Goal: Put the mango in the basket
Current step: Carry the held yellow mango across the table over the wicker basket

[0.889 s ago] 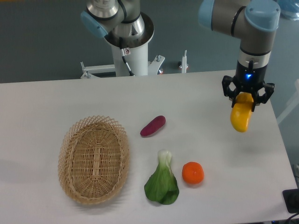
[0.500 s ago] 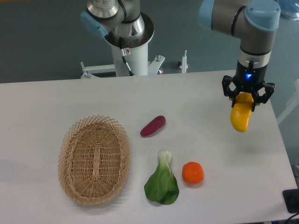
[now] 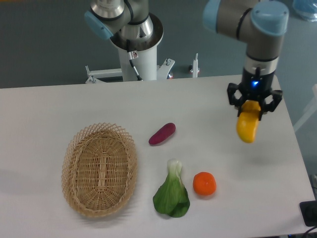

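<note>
While the white table [image 3: 59, 109] fills most of the view, the arm [image 3: 257, 29] reaches in from the upper right, over the table's right side. Basket [image 3: 99, 169] sits on the left part of the table, oval, light woven wicker, nothing inside it. Bok choy [image 3: 172, 195] lies right of the basket near the front edge, white stem pointing away from the camera. Gripper [image 3: 252, 105] points down, fingers clamped on the top end of the mango [image 3: 247, 127], which hangs below them, clear of the tabletop and well apart from the basket. Purple sweet potato [image 3: 162, 133] lies tilted between basket and mango, nearer the basket. Tangerine [image 3: 204, 183] sits just beside the bok choy, on its right.
</note>
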